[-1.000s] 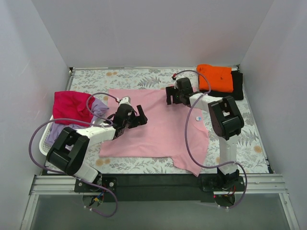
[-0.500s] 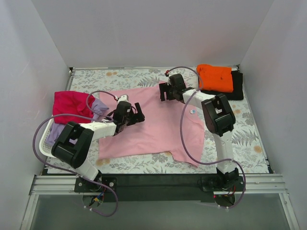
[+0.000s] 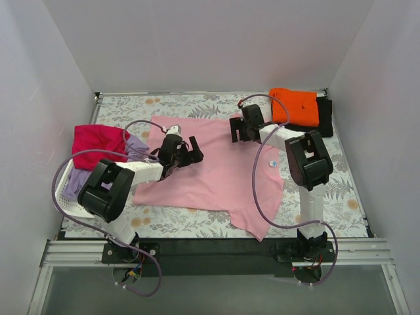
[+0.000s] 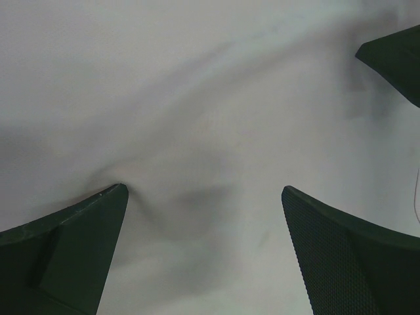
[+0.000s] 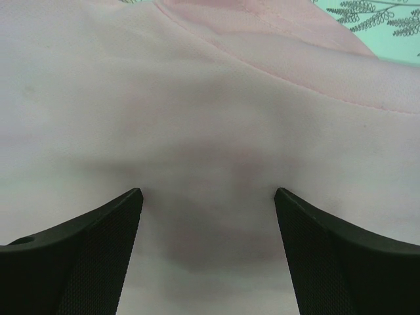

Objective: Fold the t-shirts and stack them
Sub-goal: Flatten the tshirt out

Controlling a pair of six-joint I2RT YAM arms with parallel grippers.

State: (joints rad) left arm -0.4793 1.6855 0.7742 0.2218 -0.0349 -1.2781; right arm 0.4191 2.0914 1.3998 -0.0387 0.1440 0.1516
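Observation:
The light pink t-shirt (image 3: 216,174) lies spread flat on the table. My left gripper (image 3: 189,152) is open, its tips pressed down on the shirt's left part; the pale cloth (image 4: 210,131) fills that wrist view. My right gripper (image 3: 237,131) is open, its tips down on the shirt's far edge near the collar seam (image 5: 275,65). An orange t-shirt (image 3: 296,105) lies folded on a black one (image 3: 324,118) at the back right. A magenta-red t-shirt (image 3: 97,143) and a lavender one (image 3: 135,147) lie in the basket at the left.
A white laundry basket (image 3: 67,190) stands at the table's left edge. The table has a leaf-patterned cover (image 3: 197,104). White walls close in the back and sides. Purple cables loop from both arms over the shirt.
Both grippers stayed on the pink shirt and shifted it: the left moved right and back, the right drifted left then back right. The shirt's outline turned and its near hem moved.

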